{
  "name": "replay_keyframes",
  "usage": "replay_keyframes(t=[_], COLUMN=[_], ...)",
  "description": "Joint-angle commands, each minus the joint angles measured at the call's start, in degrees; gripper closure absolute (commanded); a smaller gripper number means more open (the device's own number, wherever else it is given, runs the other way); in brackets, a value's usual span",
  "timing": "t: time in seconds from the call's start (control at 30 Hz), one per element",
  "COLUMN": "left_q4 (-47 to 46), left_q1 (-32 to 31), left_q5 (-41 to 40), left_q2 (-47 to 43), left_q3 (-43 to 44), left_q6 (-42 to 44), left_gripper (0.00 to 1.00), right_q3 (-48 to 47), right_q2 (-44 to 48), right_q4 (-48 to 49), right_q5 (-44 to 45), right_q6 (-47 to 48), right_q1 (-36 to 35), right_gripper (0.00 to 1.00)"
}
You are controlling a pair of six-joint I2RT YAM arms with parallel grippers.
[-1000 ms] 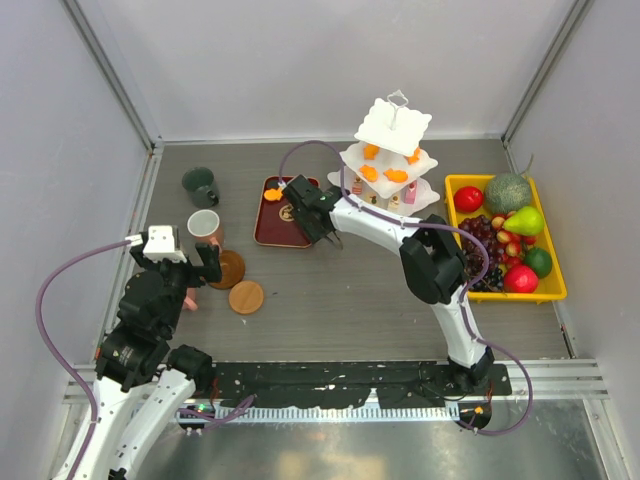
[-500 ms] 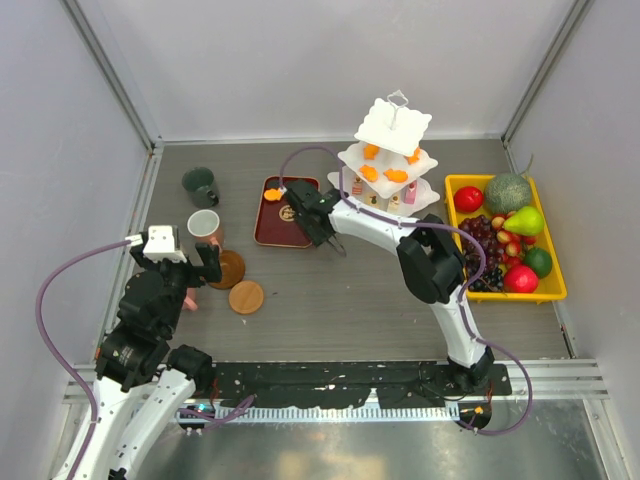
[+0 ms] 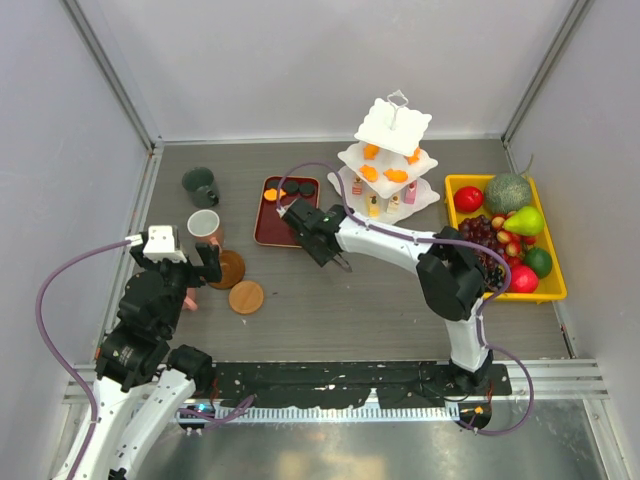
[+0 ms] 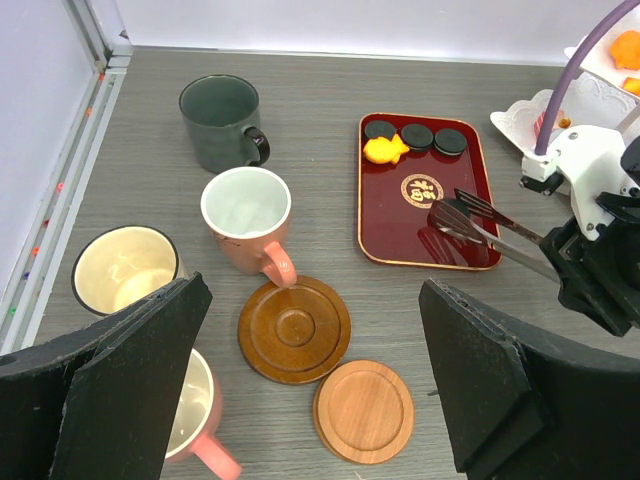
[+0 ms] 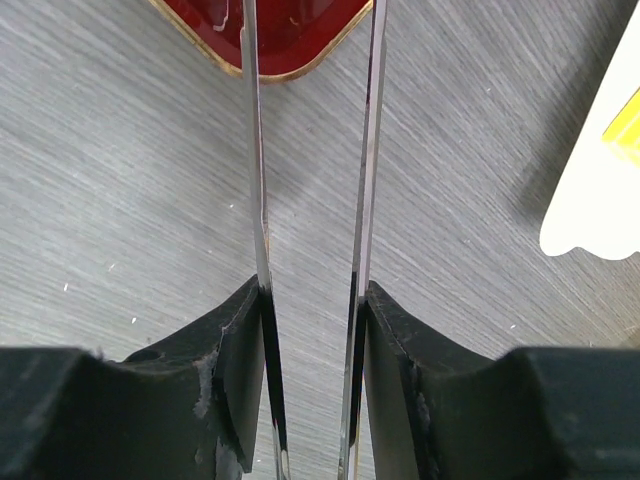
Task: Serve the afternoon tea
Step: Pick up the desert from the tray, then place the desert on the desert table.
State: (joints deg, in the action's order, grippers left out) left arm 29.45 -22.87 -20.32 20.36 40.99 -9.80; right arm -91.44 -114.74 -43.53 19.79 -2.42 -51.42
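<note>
Clamps metal tongs [image 4: 480, 232] in right gripper [image 5: 312, 290], blades apart, empty; risks twisting them, fumbling orange sweet [image 4: 385, 150] on red tray [image 4: 400, 235].

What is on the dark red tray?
On the tray: three black round sweets and one orange sweet at the far end; metal tongs over the near end hide some surface.

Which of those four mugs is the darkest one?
The dark green mug, farthest back; the two pink mugs and the cream mug are pale.
</note>
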Motion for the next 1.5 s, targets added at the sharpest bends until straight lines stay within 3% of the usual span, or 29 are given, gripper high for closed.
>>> replay_keyframes(t=[0.0,0.63,1.03,1.27,1.47], left_q4=[-2.6,-2.6,-2.7,-2.7,-2.6], left_q1=[-0.2,-0.2,-0.2,-0.2,-0.6], left_q5=[0.4,0.4,0.6,0.5,0.6], left_q2=[-0.1,-0.3,-0.2,-0.1,-0.1], left_q3=[0.1,0.0,-0.1,-0.1,-0.1], left_q6=[0.6,0.7,0.6,0.6,0.6], left_gripper=[0.01,0.01,0.01,0.01,0.01], right_q3=[0.9,-2.3,-8.4,-10.3,-9.8], right_q2=[4.5,12.9,23.4,30.8,36.1], right_q4=[0.5,-1.5,-9.8,-14.0,-16.1], right_q5=[-0.3,1.1,6.3,7.5,5.8], right_q6=[-1.3,0.8,3.9,5.1,4.9], right_q1=[-0.4,-0.6,0.3,5.1,13.6], right_gripper=[0.57,0.57,0.56,0.56,0.56])
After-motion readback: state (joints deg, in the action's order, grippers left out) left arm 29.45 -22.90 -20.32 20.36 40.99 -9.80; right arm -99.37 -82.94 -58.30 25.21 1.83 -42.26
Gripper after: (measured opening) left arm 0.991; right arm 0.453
